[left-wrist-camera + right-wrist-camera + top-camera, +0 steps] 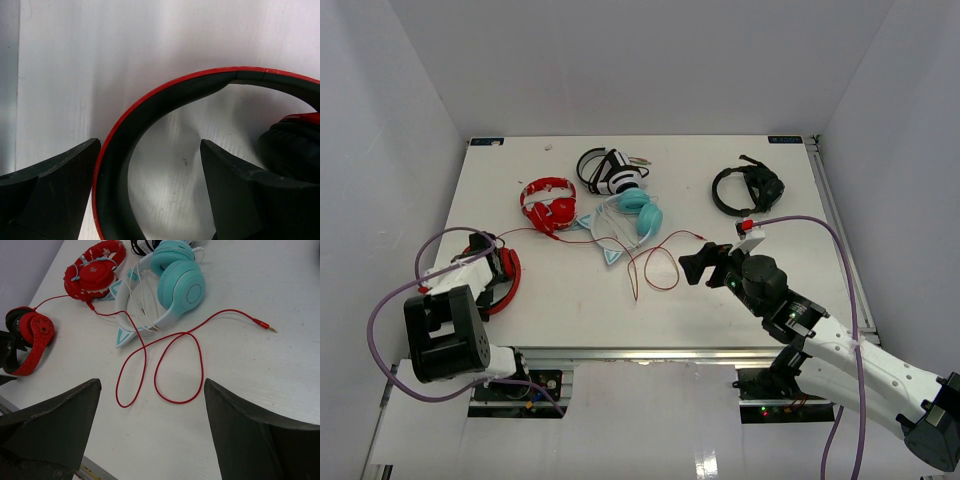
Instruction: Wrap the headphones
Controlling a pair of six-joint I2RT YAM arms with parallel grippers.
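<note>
at the far left our left arm covers much of the headphones (504, 278); we see only a red-and-black cup and some band near the bench (570, 300) edge. the left fingers (55, 185) stand wide open astride the black, red-trimmed headband, gripping nothing. the thin red cable (202, 362) trails right in loose loops past a small red pair (548, 205) and a teal pair (638, 218). the right fingers (50, 425) are wide open, empty, near the loops.

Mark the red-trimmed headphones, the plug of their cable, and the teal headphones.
headphones (142, 117), left wrist view, on the black headband.
cable plug (262, 324), right wrist view, on the red plug body.
teal headphones (185, 287), right wrist view, on an ear cup.
</note>
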